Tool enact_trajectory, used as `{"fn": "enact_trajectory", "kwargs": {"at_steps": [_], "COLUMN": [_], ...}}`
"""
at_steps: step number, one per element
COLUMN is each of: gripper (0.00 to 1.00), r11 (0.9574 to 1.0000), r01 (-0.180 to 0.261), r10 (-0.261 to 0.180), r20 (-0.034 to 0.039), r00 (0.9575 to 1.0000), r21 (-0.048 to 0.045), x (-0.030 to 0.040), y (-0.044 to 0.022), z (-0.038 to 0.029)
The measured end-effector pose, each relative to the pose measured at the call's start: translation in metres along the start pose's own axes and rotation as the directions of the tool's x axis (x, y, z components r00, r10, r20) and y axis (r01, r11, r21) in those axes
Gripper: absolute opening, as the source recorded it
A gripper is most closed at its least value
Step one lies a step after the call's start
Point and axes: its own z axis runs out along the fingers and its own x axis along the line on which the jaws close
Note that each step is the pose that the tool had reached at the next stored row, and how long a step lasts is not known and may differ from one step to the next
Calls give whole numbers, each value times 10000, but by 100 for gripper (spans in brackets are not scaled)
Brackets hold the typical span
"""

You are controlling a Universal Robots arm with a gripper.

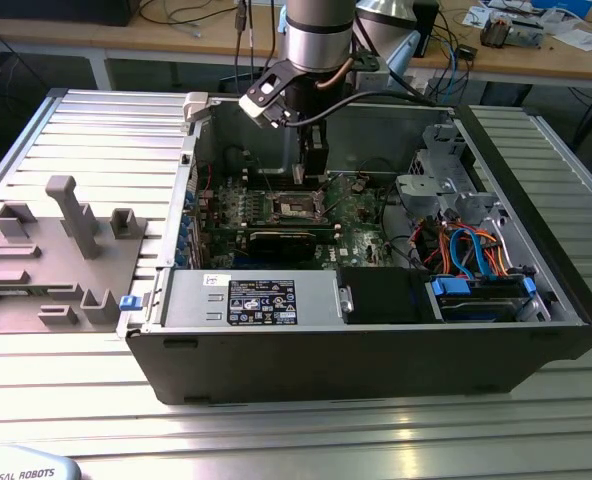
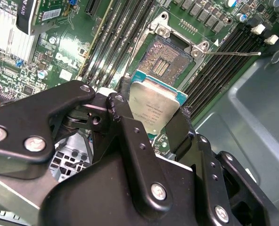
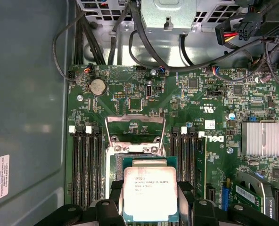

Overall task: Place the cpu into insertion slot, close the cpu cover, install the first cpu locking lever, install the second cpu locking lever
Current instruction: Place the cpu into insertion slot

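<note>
Holding the cpu flat, the gripper has its jaws clamped on two of its sides. The cpu hangs just above the open insertion slot in the green board, not yet inside.

The arm hung straight down, wrist vertical — its gripper low, black fingers clamped on opposite edges of the cpu.
</note>
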Motion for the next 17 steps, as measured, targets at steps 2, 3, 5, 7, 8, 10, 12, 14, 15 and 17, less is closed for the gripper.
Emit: {"fn": "enact_trajectory", "kwargs": {"at_steps": [2, 3, 5, 7, 8, 10, 12, 14, 15, 17], "gripper": [54, 54, 54, 54, 54, 54, 54, 54, 54, 54], "r11": [10000, 10000, 10000, 10000, 10000, 10000, 10000, 10000, 10000, 10000], "r01": [0, 0, 0, -1, 0, 0, 0, 0, 0, 0], "r10": [0, 0, 0, 1, 0, 0, 0, 0, 0, 0], "r20": [-1, 0, 0, 0, 0, 0, 0, 0, 0, 1], "r00": [10000, 10000, 10000, 10000, 10000, 10000, 10000, 10000, 10000, 10000], "r21": [0, 0, 0, 0, -1, 0, 0, 0, 0, 0], "x": [0, 0, 0, 0, 0, 1, 1, 1, 1, -1], "y": [-19, -20, -21, -23, -25, -31, -32, -32, -33, -40], "z": [76, 77, 80, 82, 83, 111, 144, 145, 146, 207]}}
